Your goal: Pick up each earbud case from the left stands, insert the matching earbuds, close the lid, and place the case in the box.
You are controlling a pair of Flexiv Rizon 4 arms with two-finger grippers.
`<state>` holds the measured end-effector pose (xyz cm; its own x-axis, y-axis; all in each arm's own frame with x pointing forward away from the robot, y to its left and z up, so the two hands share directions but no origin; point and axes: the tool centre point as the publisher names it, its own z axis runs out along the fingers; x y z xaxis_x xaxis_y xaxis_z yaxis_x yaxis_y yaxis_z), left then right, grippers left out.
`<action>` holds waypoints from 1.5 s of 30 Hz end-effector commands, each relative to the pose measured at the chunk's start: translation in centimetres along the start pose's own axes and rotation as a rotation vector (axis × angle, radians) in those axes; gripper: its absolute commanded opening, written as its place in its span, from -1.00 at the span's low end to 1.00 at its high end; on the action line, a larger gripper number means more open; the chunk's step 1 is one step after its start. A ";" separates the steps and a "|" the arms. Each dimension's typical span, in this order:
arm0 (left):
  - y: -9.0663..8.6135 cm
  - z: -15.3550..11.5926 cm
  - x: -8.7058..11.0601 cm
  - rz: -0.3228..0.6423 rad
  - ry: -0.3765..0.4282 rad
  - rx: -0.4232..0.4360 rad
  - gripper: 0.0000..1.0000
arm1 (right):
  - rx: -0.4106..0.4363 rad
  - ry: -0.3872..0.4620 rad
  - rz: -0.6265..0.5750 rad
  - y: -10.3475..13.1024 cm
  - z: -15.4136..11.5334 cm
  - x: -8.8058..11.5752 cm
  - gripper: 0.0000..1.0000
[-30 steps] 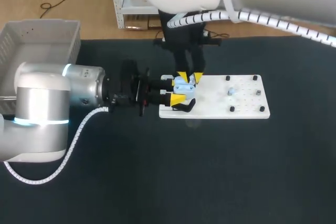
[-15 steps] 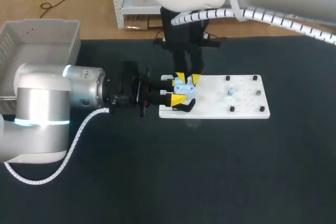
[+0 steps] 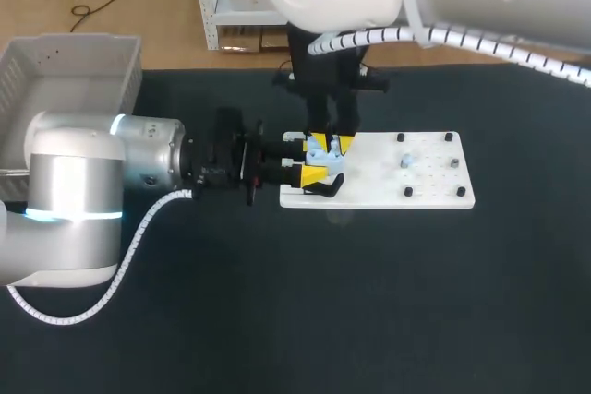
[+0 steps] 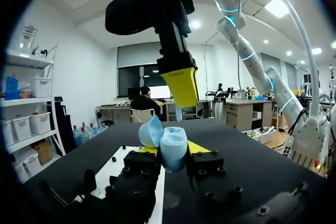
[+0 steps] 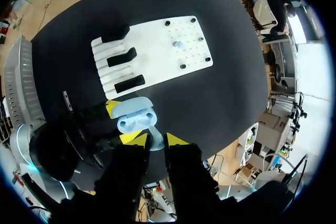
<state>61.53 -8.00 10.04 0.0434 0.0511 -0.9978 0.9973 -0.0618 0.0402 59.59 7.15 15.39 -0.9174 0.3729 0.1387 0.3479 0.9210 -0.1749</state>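
Note:
A light blue earbud case (image 3: 323, 156) with its lid open is held over the left end of the white board (image 3: 425, 193), my left gripper (image 3: 314, 160) shut on it from the side. The left wrist view shows the case (image 4: 169, 145) between my fingers, lid tilted back. In the right wrist view its two sockets (image 5: 134, 119) face up. My right gripper (image 3: 331, 143) points down just above the case, shut on a small light blue earbud (image 5: 156, 143). Another earbud (image 3: 406, 162) sits on the board's right part.
Black stands (image 5: 128, 83) line the board's left end, and small black pegs (image 3: 407, 192) mark its right part. A grey bin (image 3: 65, 80) stands at the table's far left. Dark table surface lies open in front of the board.
My right gripper has shifted slightly closer to the open case with the earbud. The left arm and the case have kept still.

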 end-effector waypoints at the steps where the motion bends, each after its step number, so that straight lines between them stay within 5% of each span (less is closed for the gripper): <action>1: -0.2 0.0 0.0 0.003 -0.001 -0.007 -1.00 | 0.002 -0.003 -0.003 0.2 0.2 -0.1 -1.00; 45: -0.2 0.0 0.0 0.003 -0.001 -0.007 -1.00 | 0.042 0.016 0.033 0.5 1.3 -1.0 -1.00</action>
<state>61.52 -7.99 10.01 0.0432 0.0514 -0.9977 0.9973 -0.0616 0.0400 60.38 7.10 14.02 -0.9030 0.4035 0.1477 0.3681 0.9038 -0.2182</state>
